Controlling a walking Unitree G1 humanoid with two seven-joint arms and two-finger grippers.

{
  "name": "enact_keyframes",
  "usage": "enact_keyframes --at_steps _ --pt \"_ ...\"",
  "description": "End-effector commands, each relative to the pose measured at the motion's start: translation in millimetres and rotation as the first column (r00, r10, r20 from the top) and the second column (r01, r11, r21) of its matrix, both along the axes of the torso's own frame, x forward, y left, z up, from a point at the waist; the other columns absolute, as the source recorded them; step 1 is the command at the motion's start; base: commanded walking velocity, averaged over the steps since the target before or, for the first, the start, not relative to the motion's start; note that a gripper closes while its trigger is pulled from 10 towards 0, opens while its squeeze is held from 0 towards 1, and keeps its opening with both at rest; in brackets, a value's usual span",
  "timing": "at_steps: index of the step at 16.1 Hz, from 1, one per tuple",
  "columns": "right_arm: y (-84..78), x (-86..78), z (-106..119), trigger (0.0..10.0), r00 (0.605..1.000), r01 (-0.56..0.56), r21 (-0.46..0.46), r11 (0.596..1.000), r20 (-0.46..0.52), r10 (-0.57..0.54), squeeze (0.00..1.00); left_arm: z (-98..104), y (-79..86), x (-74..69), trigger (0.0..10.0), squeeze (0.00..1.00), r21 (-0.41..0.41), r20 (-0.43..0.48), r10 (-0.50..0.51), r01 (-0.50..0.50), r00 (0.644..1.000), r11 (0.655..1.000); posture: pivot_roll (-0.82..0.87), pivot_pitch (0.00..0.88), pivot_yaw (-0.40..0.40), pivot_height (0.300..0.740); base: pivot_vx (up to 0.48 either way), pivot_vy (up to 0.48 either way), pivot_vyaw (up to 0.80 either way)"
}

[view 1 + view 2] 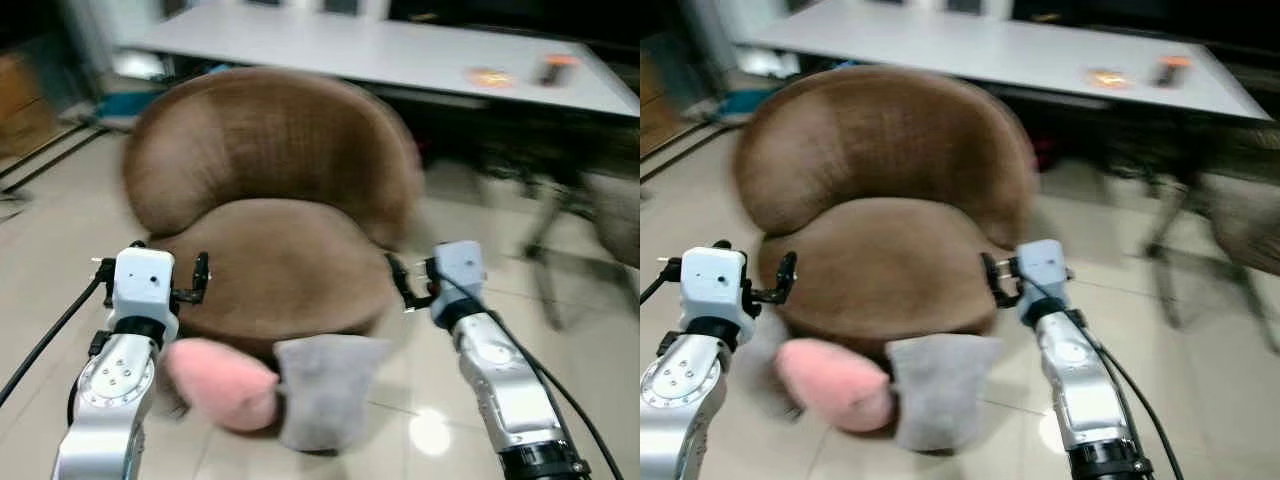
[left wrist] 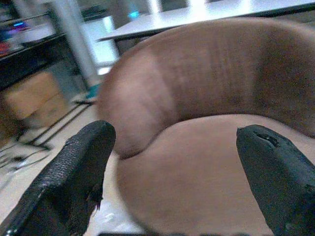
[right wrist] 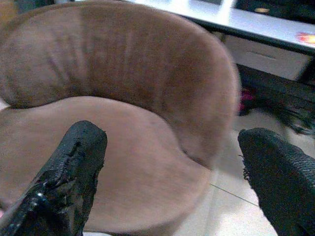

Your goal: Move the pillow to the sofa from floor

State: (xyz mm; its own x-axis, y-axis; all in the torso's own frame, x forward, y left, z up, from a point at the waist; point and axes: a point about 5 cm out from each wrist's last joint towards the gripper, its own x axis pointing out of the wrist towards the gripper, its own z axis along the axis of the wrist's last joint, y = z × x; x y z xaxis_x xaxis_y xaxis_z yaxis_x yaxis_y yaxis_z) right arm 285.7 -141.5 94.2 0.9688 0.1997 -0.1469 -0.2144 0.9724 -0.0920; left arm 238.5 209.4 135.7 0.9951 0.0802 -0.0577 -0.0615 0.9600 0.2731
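Closest to us, a fuzzy pink pillow and a grey one sit on the glossy beige tiled floor [image 1: 420, 430], pressed up against the front base of the round brown velvety sofa chair [image 1: 270, 190]. Nothing's on the seat.

Our left pincer [image 2: 172, 162] hovers at the sofa's left front edge with its black fingers spread wide, holding nothing. Our right pincer [image 3: 172, 167] is at the sofa's right front edge, also spread wide and empty. Both are above the pillows and not touching them.

Behind the sofa we've got a long pale grey surface [image 1: 380, 50] with a small orange thing [image 1: 488, 76] and a dark thing with a reddish top [image 1: 555, 68] near its right end, too blurry to identify. Dark legs [image 1: 545, 240] stand on the right. Far left there's a brown cardboard box [image 2: 34, 96].
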Motion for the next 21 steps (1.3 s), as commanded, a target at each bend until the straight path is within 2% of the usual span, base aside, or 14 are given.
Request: enact_keyframes --at_steps 1,9,13,15,21 --pt "3.6 0.6 1.6 10.0 1.000 -0.010 0.000 1.000 0.010 0.010 0.00 0.1 0.2 0.1 10.0 0.00 0.002 -0.002 0.000 0.000 1.000 1.000 0.02 0.000 -0.020 0.740 0.259 0.000 0.00" --pt "1.5 1.2 -0.1 10.0 1.000 0.020 0.004 1.000 0.015 -0.020 0.00 -1.0 -1.4 1.7 10.0 0.00 -0.004 -0.001 -0.015 0.015 1.000 1.000 0.01 0.000 -0.011 0.740 0.266 0.000 0.00" --pt "3.3 0.2 -0.7 10.0 1.000 -0.009 0.059 0.998 -0.004 0.010 0.00 -2.0 -2.4 1.8 10.0 0.00 -0.002 0.001 -0.015 0.015 1.000 1.000 0.01 0.000 -0.014 0.740 0.275 0.000 0.00" --pt "5.2 -1.1 -1.9 10.0 0.999 -0.032 0.089 0.996 -0.016 0.033 0.00 -3.8 -1.4 0.6 10.0 0.00 0.004 -0.002 0.012 -0.012 1.000 1.000 0.01 0.000 -0.021 0.720 0.000 0.000 0.00" --pt "2.0 -1.8 -2.9 10.0 1.000 -0.017 0.094 0.995 -0.014 0.019 0.00 -6.5 -0.5 -0.8 10.0 0.00 0.006 0.004 0.023 -0.023 1.000 1.000 0.01 0.000 -0.021 0.665 0.000 0.000 0.00"
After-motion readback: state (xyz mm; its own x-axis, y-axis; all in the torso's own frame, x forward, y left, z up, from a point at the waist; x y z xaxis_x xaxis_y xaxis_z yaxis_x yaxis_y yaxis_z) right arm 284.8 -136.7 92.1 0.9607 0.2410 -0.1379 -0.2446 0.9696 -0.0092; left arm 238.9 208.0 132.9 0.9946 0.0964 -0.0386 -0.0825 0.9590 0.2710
